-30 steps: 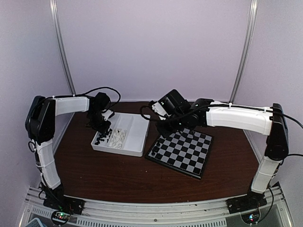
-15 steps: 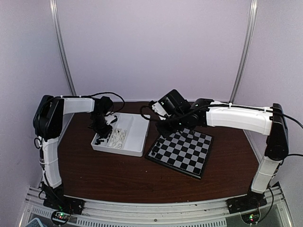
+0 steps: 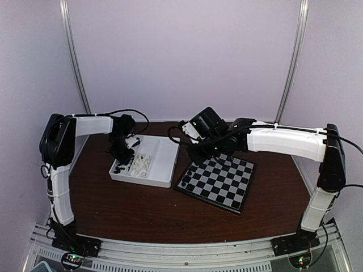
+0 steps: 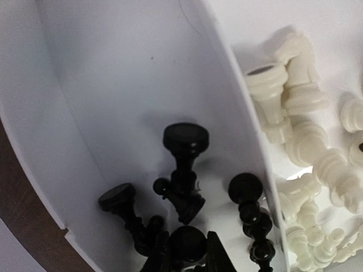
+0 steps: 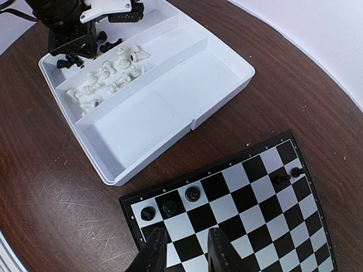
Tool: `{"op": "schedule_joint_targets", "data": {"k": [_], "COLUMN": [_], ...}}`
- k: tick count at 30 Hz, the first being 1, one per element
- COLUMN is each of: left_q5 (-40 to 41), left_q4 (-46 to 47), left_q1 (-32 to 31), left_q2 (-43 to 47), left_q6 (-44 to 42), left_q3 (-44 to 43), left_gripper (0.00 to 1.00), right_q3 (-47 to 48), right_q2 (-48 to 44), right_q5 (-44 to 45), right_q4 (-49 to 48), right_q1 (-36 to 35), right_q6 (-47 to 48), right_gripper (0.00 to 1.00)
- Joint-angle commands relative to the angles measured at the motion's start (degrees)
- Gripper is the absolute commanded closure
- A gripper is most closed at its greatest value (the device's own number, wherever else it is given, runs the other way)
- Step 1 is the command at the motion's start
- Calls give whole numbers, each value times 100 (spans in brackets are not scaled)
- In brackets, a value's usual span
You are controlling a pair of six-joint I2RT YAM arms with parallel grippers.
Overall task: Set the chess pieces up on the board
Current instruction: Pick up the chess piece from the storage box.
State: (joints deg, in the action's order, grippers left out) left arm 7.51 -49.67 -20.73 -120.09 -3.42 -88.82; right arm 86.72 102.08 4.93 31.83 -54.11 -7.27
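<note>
The left gripper [image 3: 121, 152] has been lowered among the black pieces [image 4: 182, 170] in the tray [image 5: 170, 107]; a pickup is expected, though its grip cannot be told.

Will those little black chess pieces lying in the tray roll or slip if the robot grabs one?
Probably a bit. The black pieces lie on their sides with round bases, so a nudge may roll them. They look like glossy plastic, likely light and slippery. Heaped together, neighbours may shift.
</note>
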Motion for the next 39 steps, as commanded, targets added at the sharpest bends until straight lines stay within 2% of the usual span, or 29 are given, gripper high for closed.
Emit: {"op": "schedule_joint_targets", "data": {"k": [1, 7, 10, 13, 16, 19, 22, 31, 34, 39], "left_q5": [-406, -1480, -2530, -3764, -4348, -4395, -4303, -3494, -3445, -3364], "left_q4": [136, 828, 1594, 3082, 4944, 6554, 7789, 10948, 11340, 11386], "left_q1": [-1, -1, -1, -9, -19, -19, -42, -453, -556, -683], "left_q2": [746, 1926, 2551, 3022, 3272, 3350, 3307, 2672, 2421, 2316], "left_q6": [409, 1177, 1864, 3077, 4656, 5918, 6957, 9310, 9697, 9729], "left_q3": [127, 801, 1249, 1879, 2584, 3208, 3615, 4161, 4086, 4047], "left_gripper": [89, 87, 86, 85, 85, 84, 84, 83, 83, 83], "right_q3": [-81, -159, -294, -524, -791, -1107, -1282, -1030, -843, -680], "right_q2": [-215, -299, -463, -695, -848, -855, -727, 112, 407, 814], "right_q5": [33, -120, -409, -838, -1327, -1738, -1965, -2300, -2210, -2122], "right_q4": [-101, -293, -592, -1110, -1832, -2829, -3625, -5023, -5224, -5752], "right_q1": [23, 23, 23, 40, 88, 110, 111, 146, 182, 370], "right_q6": [-38, -55, -100, -249, -574, -966, -1268, -1601, -1671, -2236], "right_gripper": [73, 73, 73, 73, 72, 71, 70, 64, 58, 57]}}
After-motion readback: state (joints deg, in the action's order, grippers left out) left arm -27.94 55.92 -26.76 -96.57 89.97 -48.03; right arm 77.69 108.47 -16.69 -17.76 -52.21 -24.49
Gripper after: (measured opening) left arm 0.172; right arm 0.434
